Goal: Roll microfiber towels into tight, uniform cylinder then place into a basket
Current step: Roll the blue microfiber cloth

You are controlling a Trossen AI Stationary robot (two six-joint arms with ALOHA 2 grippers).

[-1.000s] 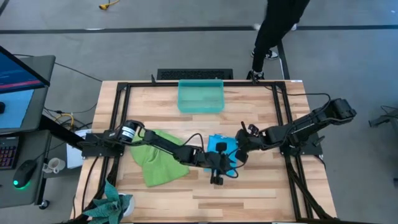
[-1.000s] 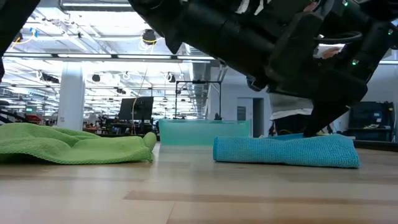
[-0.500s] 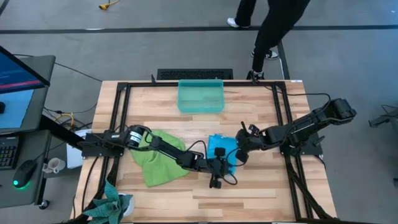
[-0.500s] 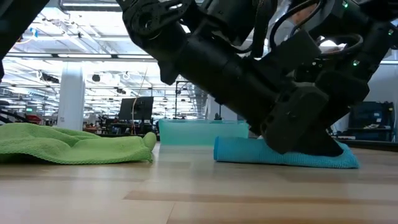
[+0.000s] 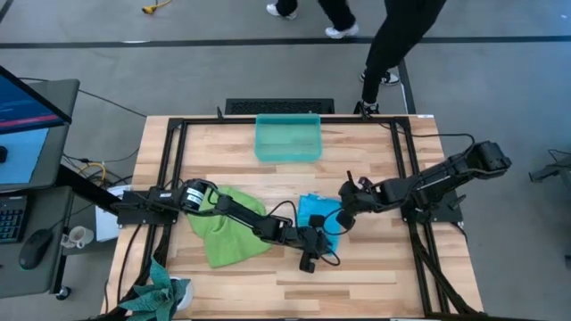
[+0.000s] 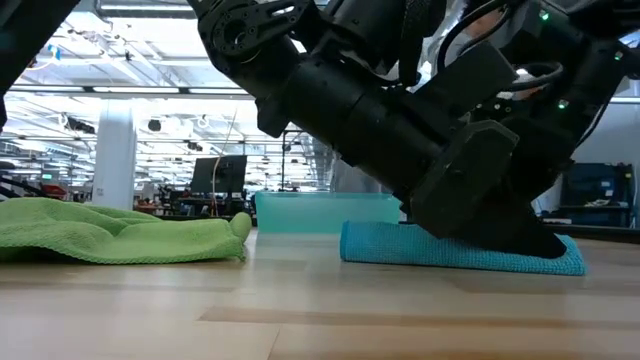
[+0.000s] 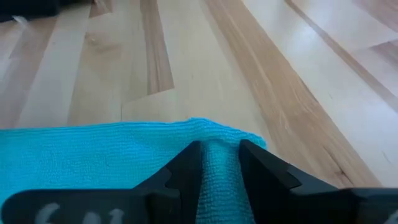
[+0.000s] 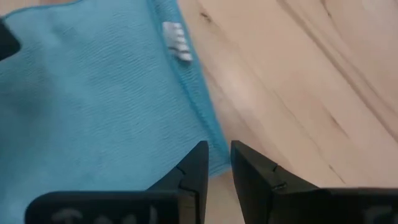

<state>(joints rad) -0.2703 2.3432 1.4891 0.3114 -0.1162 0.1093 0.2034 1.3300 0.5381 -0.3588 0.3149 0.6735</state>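
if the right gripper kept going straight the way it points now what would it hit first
Probably the edge of the blue towel right ahead of the right gripper, then bare table; depth is hard to judge.

My two arms are black, with round joints and thin black cables looping along them. My left tool [image 7: 221, 168] has two dark fingers; tiny green lights, I think.

I am looking straight down on the whole table [image 5: 223, 272] from overhead. My low camera is sitting at tabletop height, facing toward twelve o'clock into the room. Both wrist cameras are hovering very close over the blue towel [image 7: 93, 155], which all four views are sharing.
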